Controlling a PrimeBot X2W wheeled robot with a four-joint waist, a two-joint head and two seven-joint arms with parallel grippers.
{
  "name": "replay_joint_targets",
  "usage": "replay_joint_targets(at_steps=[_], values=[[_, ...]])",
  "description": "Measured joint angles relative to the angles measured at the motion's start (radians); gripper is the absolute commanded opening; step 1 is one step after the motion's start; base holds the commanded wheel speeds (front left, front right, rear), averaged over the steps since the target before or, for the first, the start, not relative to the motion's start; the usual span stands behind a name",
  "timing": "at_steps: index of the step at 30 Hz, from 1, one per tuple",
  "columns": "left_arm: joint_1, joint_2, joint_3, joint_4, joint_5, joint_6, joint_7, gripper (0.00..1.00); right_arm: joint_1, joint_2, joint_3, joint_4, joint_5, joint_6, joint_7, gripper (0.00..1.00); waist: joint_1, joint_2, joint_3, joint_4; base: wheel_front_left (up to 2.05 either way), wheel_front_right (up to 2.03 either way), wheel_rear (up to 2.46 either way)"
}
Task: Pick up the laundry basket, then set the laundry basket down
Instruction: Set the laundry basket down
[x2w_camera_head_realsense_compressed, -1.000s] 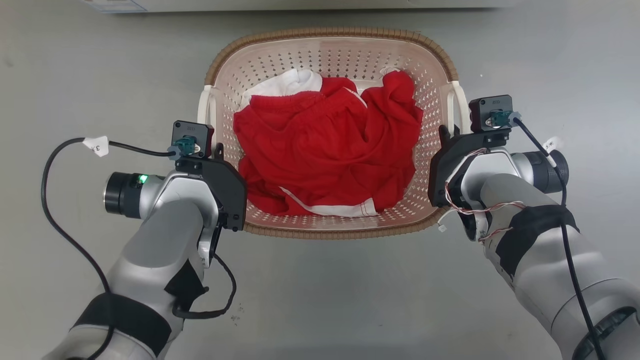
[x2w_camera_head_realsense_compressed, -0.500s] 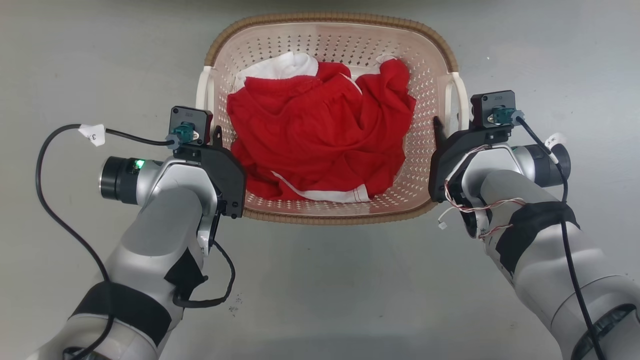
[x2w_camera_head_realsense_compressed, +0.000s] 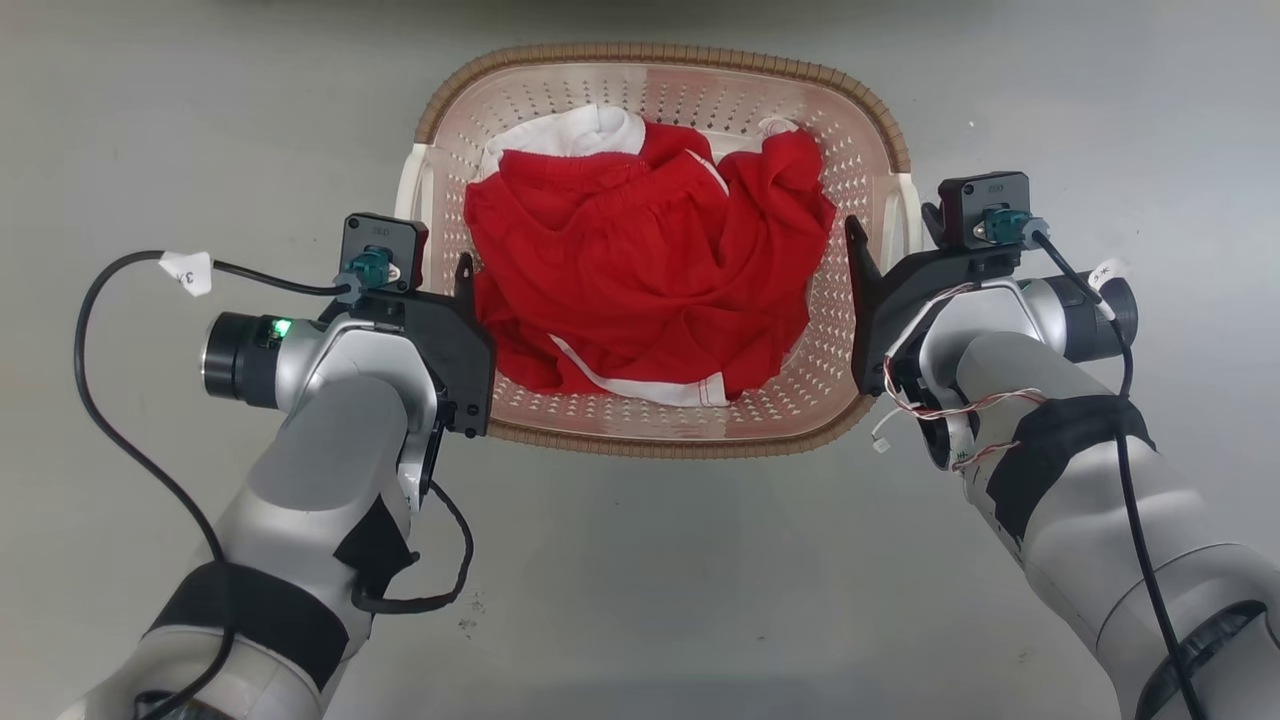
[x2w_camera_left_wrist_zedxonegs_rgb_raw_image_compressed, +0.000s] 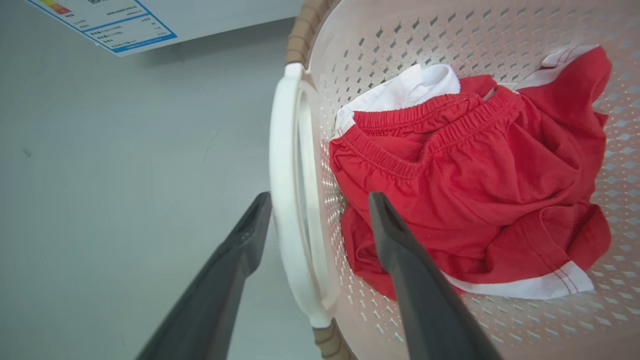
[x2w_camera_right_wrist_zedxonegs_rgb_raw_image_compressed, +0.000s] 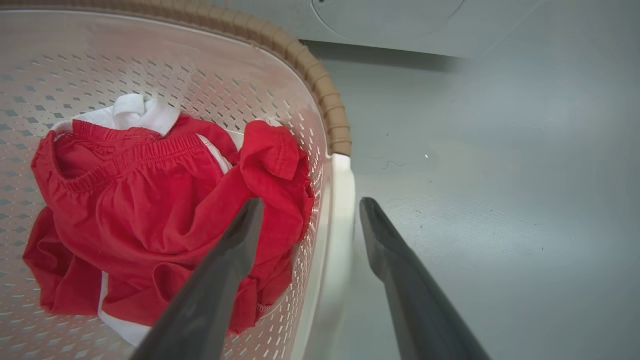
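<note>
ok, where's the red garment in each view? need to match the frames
Head view: red garment, upper centre, inside the laundry basket.
Left wrist view: red garment, right half, mid-height.
Right wrist view: red garment, left half, centre to bottom.
Shared landmark: white fabric beside the garment's elastic waistband.

The laundry basket (x2w_camera_head_realsense_compressed: 700, 100) is pale, faintly glossy perforated plastic with a brown braided-look rim (x2w_camera_head_realsense_compressed: 660, 50) and smooth shiny white handles (x2w_camera_left_wrist_zedxonegs_rgb_raw_image_compressed: 282, 165), the red garment (x2w_camera_head_realsense_compressed: 640, 270) inside is soft matt cloth, the fingers (x2w_camera_left_wrist_zedxonegs_rgb_raw_image_compressed: 420, 290) look matt and dark, and the grey floor (x2w_camera_head_realsense_compressed: 650, 580) is smooth, dully sheened.
</note>
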Motion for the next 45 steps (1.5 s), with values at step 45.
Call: replay_joint_targets(at_steps=[45], values=[[0.434, 0.082, 0.110, -0.223, 0.009, -0.026, -0.149, 1.00, 0.351, 0.001, -0.139, -0.148, 0.019, 0.035, -0.123, 1.00, -0.0001, -0.0001, -0.500, -0.019, 0.00, 0.00, 0.00]])
